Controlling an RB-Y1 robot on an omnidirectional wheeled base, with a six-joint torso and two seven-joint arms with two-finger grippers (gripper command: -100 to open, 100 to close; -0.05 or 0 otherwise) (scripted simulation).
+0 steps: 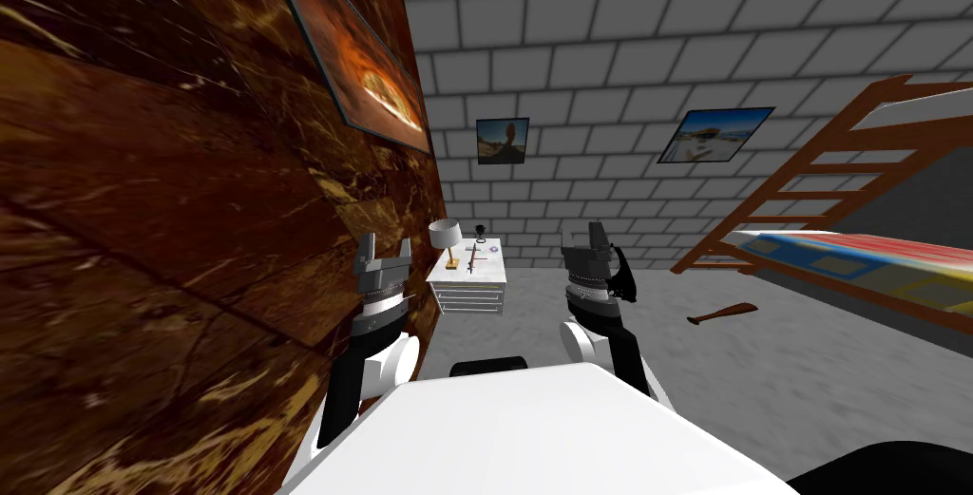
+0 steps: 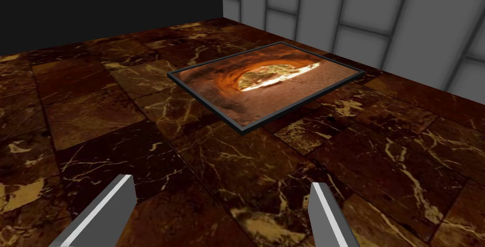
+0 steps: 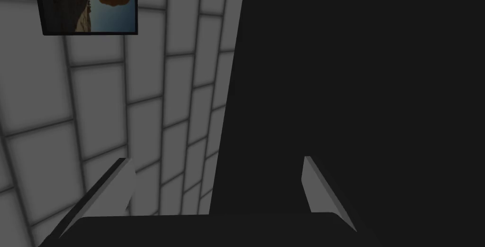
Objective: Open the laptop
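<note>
Both arms are raised in front of me, and neither is at anything. The left arm [image 1: 378, 314] stands close beside the brown marbled wall [image 1: 190, 195]. The left jaws are open, with the two fingers [image 2: 102, 211] set well apart and nothing between them. The right arm [image 1: 597, 304] is up on the other side. The right jaws are open too, fingers [image 3: 327, 194] spread, holding nothing.

Well ahead, seen between the two arms, a small white counter [image 1: 470, 302] with drawers stands on the grey floor [image 1: 760, 366]. It sits against the far end of the brown wall, near the corner with the grey block wall [image 1: 618, 62]. On its top are a table lamp [image 1: 446, 235] at the wall side, a small dark cup-shaped thing [image 1: 481, 229] behind, and a few flat items too small to name. Whether one of them is the laptop I cannot tell. The counter is well apart from both jaws.

Off to the right a brown bat [image 1: 724, 313] lies on the floor, near a bunk bed [image 1: 855, 266] with a wooden ladder [image 1: 808, 176].
</note>
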